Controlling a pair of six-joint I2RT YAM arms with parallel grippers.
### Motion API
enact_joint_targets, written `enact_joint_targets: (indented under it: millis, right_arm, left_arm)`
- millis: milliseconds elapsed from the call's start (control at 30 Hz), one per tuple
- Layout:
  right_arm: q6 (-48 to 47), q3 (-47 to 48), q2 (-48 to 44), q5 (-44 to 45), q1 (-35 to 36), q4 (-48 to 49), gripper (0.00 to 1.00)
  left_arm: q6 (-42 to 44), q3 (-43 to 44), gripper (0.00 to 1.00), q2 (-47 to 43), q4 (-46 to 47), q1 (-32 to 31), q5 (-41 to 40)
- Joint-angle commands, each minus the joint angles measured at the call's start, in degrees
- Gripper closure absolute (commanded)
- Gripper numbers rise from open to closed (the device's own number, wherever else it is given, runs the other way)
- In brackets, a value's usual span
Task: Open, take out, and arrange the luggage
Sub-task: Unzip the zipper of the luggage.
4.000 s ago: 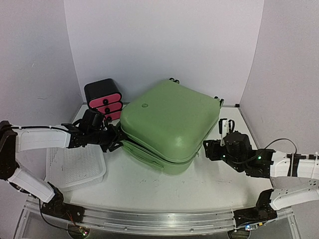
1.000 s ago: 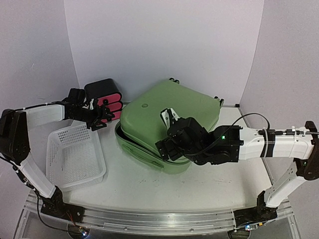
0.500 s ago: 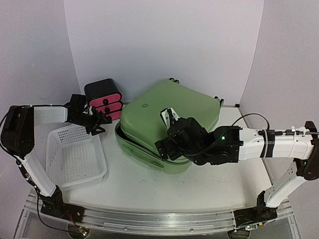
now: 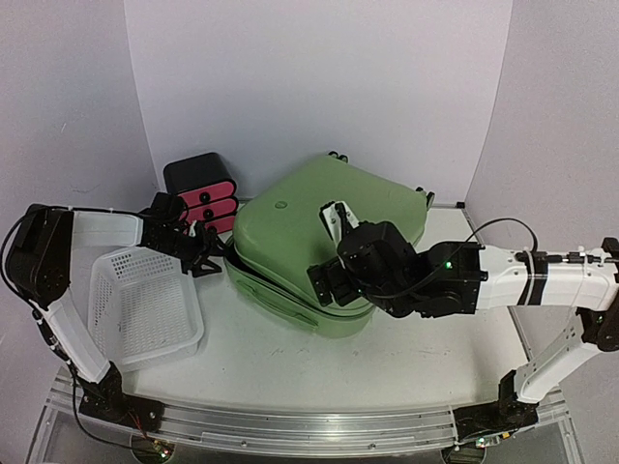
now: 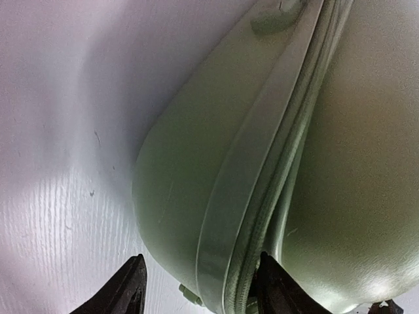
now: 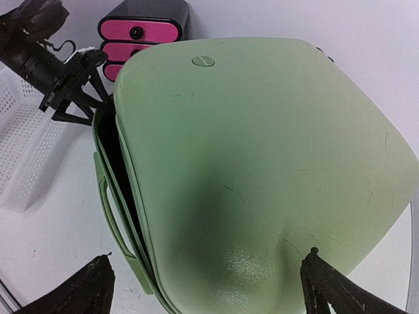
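Left gripper [image 4: 208, 253] has swung from beside the pink-fronted drawer box [image 4: 200, 186] to the left corner of the light-green suitcase [image 4: 290, 227], which lies flat with its lid cracked open along the near-left seam. Its fingers are spread, with the zipper edge between them but not pinched. Right gripper [image 6: 206, 291] has shifted slightly and hovers over the lid's near edge, jaws wide and empty. Judgement: hook the left fingers under the lid rim at the gap, then lift in an arc about the opposite side, right steadying the lower shell.

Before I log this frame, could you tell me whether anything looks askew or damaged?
The luggage lid sits ajar: a dark gap runs along the edge facing the white basket, so the shells do not line up. No damage shows.
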Motion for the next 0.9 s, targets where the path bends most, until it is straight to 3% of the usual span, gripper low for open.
enact_joint_targets:
  millis: [0,367,867]
  right_arm:
    - [-0.26,-0.85,-2.35,2.62,-0.08,2.39,0.02]
    - [1.39,-2.15,-3.67,2.33,-0.13,3.03,0.02]
    - [3.39,-3.09,-5.48,2.64,-0.22,3.13,0.02]
  left_arm:
    - [-2.07,-2.15,0.42,-6.1,0.14,-3.3,0.66]
    - [-6.0,-4.38,0.43,-12.45,0.19,-11.97,-1.95]
    - [-9.27,-0.12,0.43,-12.28,0.23,-24.75,-6.39]
